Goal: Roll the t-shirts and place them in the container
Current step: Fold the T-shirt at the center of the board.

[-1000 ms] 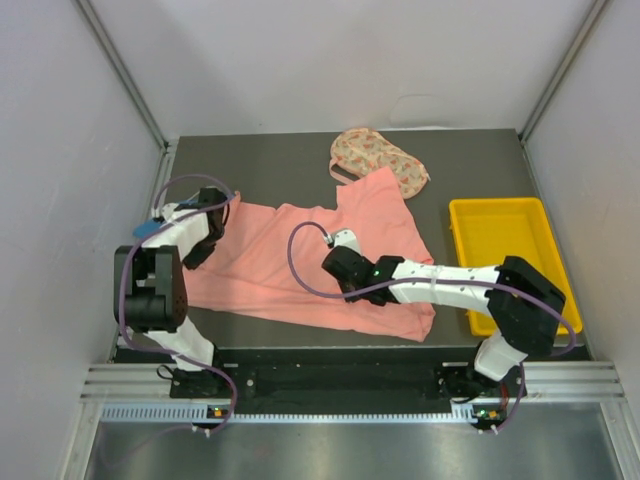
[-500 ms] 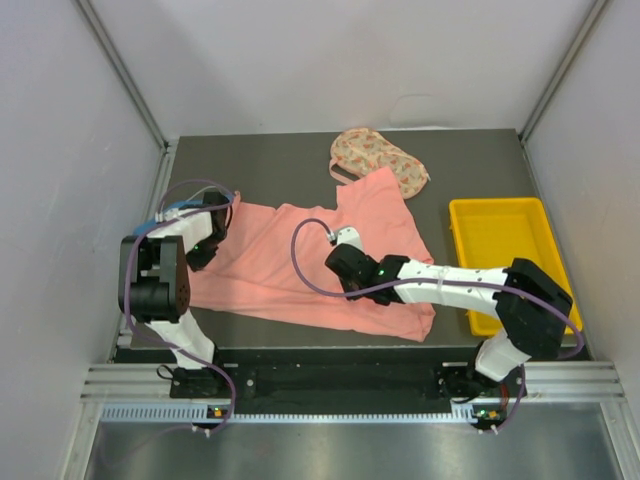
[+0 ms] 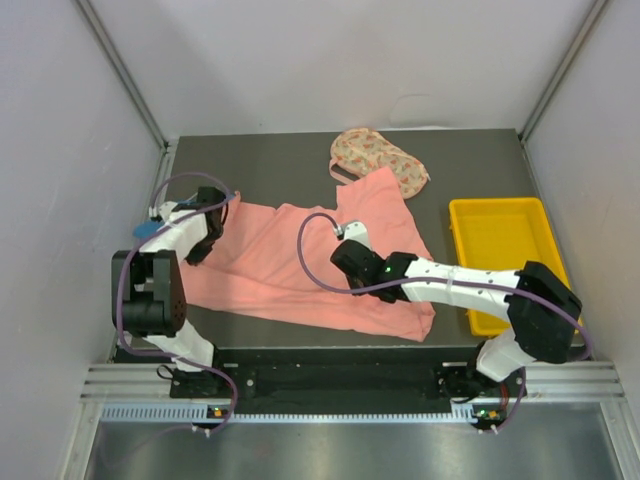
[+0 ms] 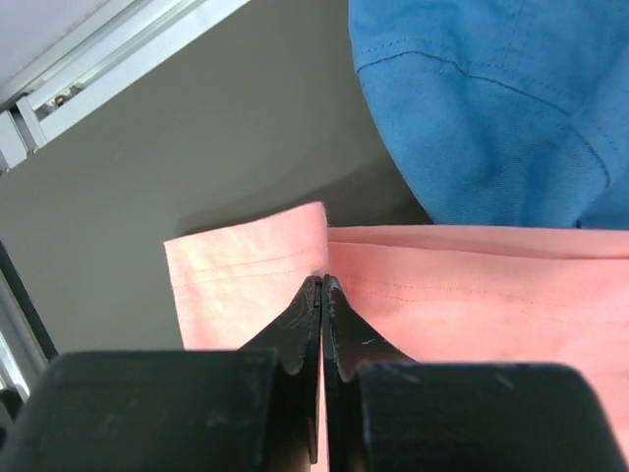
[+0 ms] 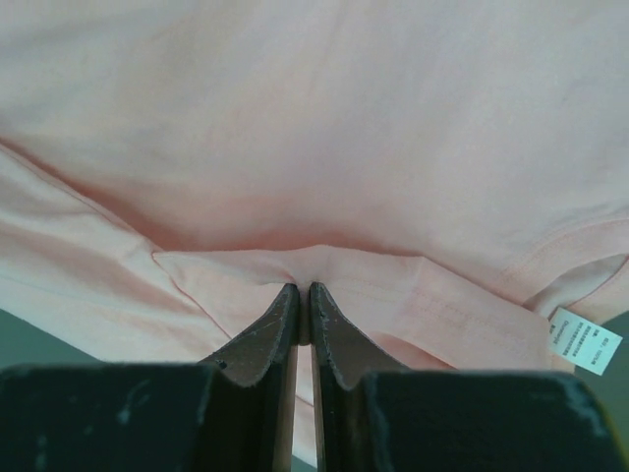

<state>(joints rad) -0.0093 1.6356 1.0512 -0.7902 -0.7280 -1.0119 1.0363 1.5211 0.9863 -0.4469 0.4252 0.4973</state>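
Salmon-pink cotton t-shirt (image 3: 290,265), plain and short-sleeved, lay spread across the middle of the dark grey tabletop (image 3: 250,165). Its cloth was rumpled and partly folded over on itself. It reached from the left arm's side to near the yellow plastic tray (image 3: 500,240) at the right edge of the table.

Both arms were down on the shirt. The left gripper (image 4: 321,283) was at its left end. In the left wrist view the black jaws were pressed together, with a hemmed edge of the pink cloth pinched at their tips and the stitched hem running off to either side. Just beyond that pinch a blue cloth cap lay on the table, its edge meeting the pink shirt. From above, only a small corner of the blue cap showed beside the left arm.

The right gripper (image 5: 299,295) was over the middle of the pink shirt. The right wrist view showed its jaws closed on a raised fold of the pink cloth, a seamed band gathered at the tips. A small white printed neck label (image 5: 584,340) lay flat on the cloth to the right of that pinch.

At the far side of the table a peach floral-print cap lay, touching the far corner of the pink shirt. A purple cable (image 3: 300,255) looped beside the right wrist, and another arched over the left.
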